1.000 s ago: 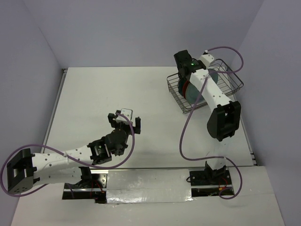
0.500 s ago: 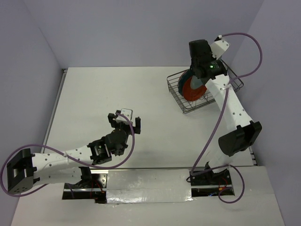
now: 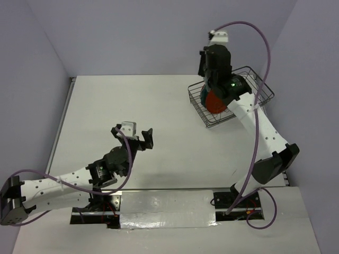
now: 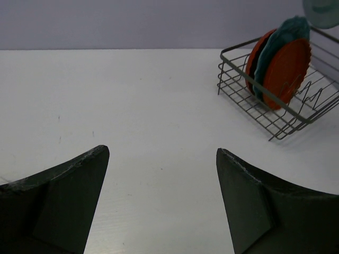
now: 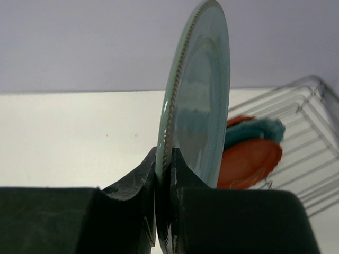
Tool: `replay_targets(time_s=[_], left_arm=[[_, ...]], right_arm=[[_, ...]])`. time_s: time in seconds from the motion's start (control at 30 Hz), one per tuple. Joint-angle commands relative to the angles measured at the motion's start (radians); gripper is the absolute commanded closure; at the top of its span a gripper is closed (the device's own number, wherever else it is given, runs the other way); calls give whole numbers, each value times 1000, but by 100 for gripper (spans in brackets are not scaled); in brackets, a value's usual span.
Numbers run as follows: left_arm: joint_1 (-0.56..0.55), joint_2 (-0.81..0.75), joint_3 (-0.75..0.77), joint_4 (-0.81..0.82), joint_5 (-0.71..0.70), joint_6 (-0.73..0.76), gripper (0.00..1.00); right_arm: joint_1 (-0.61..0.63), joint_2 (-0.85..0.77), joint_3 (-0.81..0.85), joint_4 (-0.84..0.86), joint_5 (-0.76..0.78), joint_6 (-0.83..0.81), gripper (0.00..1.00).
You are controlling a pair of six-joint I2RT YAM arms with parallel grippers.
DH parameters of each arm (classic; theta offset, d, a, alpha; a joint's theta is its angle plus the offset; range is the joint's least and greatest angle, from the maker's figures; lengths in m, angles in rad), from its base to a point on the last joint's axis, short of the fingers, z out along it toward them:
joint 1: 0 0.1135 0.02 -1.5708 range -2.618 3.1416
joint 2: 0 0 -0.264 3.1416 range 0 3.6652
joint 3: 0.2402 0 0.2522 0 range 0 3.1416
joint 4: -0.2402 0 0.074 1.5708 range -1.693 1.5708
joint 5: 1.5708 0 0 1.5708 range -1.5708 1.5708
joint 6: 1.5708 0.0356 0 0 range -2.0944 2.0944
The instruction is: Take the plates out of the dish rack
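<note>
My right gripper (image 5: 168, 174) is shut on the rim of the pale grey-green plate (image 5: 198, 95) and holds it on edge, lifted above the dish rack (image 5: 312, 132). In the top view the right gripper (image 3: 214, 66) hangs over the rack's (image 3: 198, 103) left part and hides that plate. Two red-orange plates (image 4: 286, 71) and the teal scalloped plate (image 4: 283, 32) stand upright in the rack (image 4: 238, 92). A sliver of the held plate (image 4: 323, 13) shows at the left wrist view's top right. My left gripper (image 3: 139, 138) is open and empty, well above the table's middle-left, pointing toward the rack.
The white table (image 3: 132, 100) has a raised left edge (image 3: 61, 124) and grey walls behind and on both sides. The rack stands at the far right close to the right wall. The right arm's purple cable (image 3: 262, 37) loops above the rack.
My right gripper has risen from inside the rack with the pale grey-green plate in it, leaving the other plates standing. My left arm has shifted slightly left and turned toward the rack.
</note>
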Motion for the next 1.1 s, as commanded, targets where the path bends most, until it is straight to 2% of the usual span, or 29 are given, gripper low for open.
replay_targets(time_s=[0.0, 0.07, 0.23, 0.4, 0.5, 0.8, 1.07], left_arm=[[-10, -68, -44, 83, 26, -20, 6], [-11, -117, -73, 97, 24, -27, 6], [-17, -249, -97, 71, 1, -69, 6], [-22, -426, -172, 79, -74, -96, 6], [-26, -507, -192, 82, -68, -92, 7], [-42, -441, -140, 20, -158, -90, 7], [-45, -489, -182, 65, -160, -79, 6]], right_arm=[[131, -2, 70, 276, 62, -282, 100], [211, 44, 84, 322, 88, -412, 100], [268, 160, 195, 264, -28, -449, 100], [345, 200, 23, 429, -61, -572, 100], [366, 269, 44, 425, -44, -627, 100], [451, 499, 29, 489, 131, -790, 100], [478, 581, -103, 569, 232, -787, 100]])
